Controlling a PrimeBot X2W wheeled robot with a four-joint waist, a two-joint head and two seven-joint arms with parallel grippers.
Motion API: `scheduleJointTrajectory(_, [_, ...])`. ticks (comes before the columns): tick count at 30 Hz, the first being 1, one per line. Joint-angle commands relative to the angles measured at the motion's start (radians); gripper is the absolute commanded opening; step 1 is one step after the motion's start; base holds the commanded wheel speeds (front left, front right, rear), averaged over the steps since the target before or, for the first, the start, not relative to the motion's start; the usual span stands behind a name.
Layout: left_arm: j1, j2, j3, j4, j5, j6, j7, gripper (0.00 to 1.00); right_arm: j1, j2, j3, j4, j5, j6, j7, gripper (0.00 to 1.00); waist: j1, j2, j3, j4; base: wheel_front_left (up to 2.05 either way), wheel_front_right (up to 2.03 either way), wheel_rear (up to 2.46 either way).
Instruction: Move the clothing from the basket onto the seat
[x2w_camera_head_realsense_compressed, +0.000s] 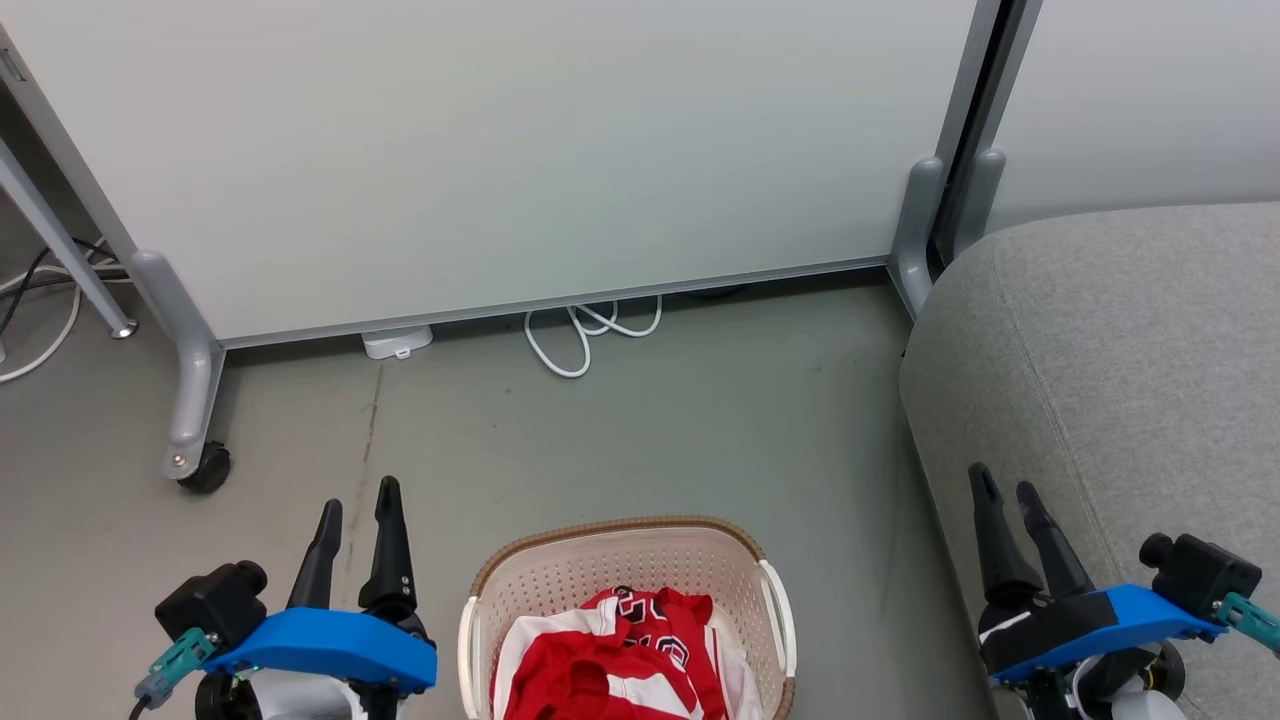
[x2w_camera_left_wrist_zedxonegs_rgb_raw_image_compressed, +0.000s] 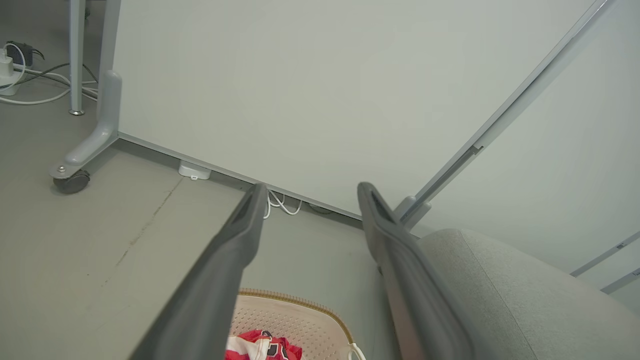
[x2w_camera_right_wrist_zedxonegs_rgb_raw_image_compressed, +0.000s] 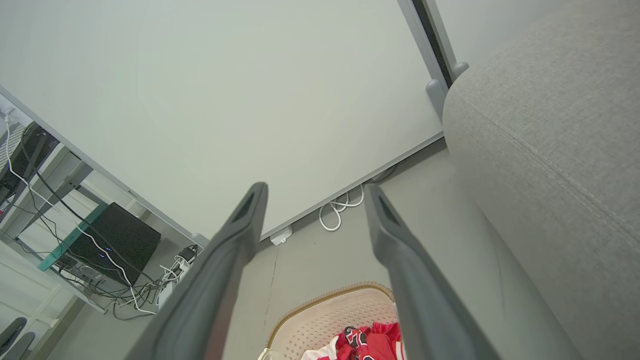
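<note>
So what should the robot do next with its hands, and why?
Probably lower the left gripper into the laundry basket onto the red jersey. Both grippers stand open and empty: the left beside the basket, the right gripper by the sofa's edge. The jersey lies in the basket, not on the sofa.

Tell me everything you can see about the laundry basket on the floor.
The basket is a rounded cream tub, plastic by its look, with walls full of small holes, a brown woven-look rim and white side handles. It stands upright on the grey floor, left of the seat and apart from it. Red clothing with white trim and black-and-white numbers lies bunched inside. The basket's near end runs off the picture.
</note>
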Motion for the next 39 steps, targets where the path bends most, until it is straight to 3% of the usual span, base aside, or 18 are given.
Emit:
scheduleJointTrajectory(1, [-0.023,0.006,-0.006,-0.003,0.033,-0.004,-0.01,1.0,-0.02,-0.006,0.003,-0.01,-0.033,0.002,-0.008,1.0,0.0,0.0,0.0,0.0,0.0,0.0,0.0])
scheduleJointTrajectory(39, [-0.055,-0.001,-0.04,0.1,0.334,-0.039,-0.105,1.0,-0.023,-0.008,0.013,-0.003,-0.423,0.002,-0.068,1.0,0.0,0.0,0.001,0.011,0.0,0.0,0.0])
